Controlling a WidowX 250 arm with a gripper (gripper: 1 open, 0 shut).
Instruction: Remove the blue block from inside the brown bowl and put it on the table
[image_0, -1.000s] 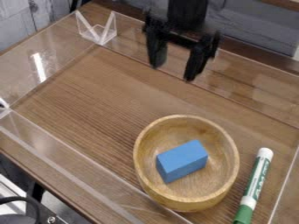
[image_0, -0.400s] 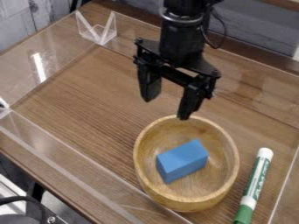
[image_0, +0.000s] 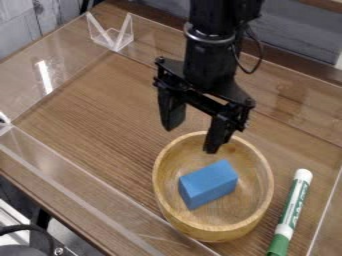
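Now that the end effector (image_0: 195, 125) has moved from the far surface (image_0: 94, 110) to the bowl (image_0: 214, 229) rim, fingers spread, you're near the block (image_0: 209, 183) lying inside; descend next.

Gripper comes from the table's far edge to the bowl's far rim

The black gripper (image_0: 197, 125), which a second ago hung near the far edge of the table (image_0: 94, 110) with only its lower part in view, has travelled toward the near side and now stands with its wide-spread fingers just above the far rim of the brown bowl (image_0: 171, 165). Its finger on the image's right now overlaps that rim in the picture. More of the black arm (image_0: 214, 40) above it has come into view.
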